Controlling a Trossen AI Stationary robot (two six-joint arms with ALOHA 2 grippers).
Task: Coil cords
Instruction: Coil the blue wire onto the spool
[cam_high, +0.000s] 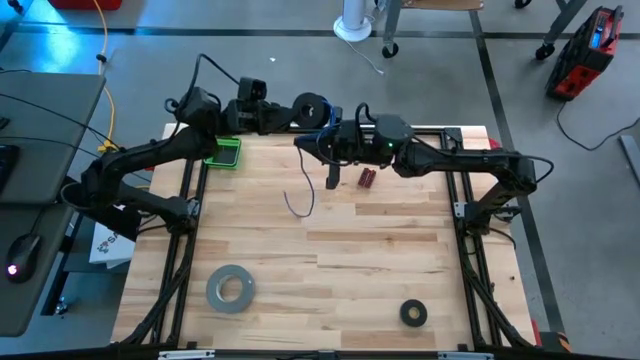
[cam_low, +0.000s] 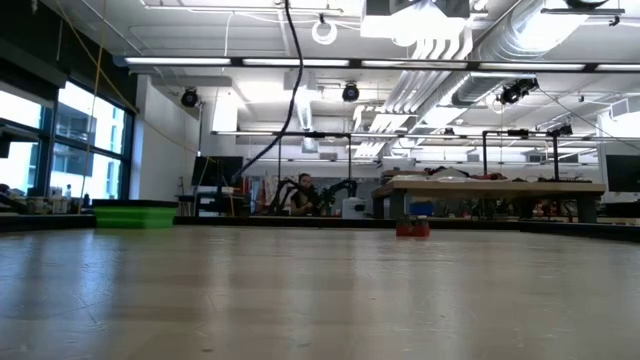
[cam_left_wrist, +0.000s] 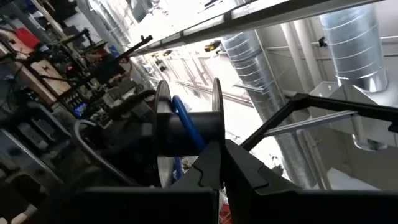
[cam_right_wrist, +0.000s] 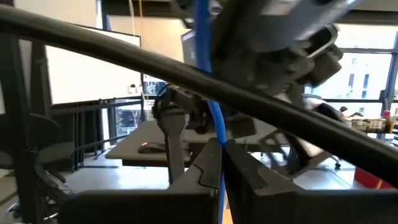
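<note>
Above the desk's far edge, the left gripper (cam_high: 285, 115) clamps the black spool (cam_high: 312, 108) by its flange while the right gripper (cam_high: 325, 135) pinches the thin, limp blue cord (cam_high: 298, 205), best gripped close to the spool since it sags.

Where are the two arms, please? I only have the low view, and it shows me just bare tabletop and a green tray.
Observer: Both are raised over the far edge of the table. The left tool is shut on the black spool.
Operator: Thank you. What is the right one doing?
Observer: The right tool is shut on the blue cord, close beside the spool.
Operator: Does any of that cord reach the table?
Observer: From above, its loose end hangs down over the boards between the arms. I cannot tell whether it touches them.
</note>
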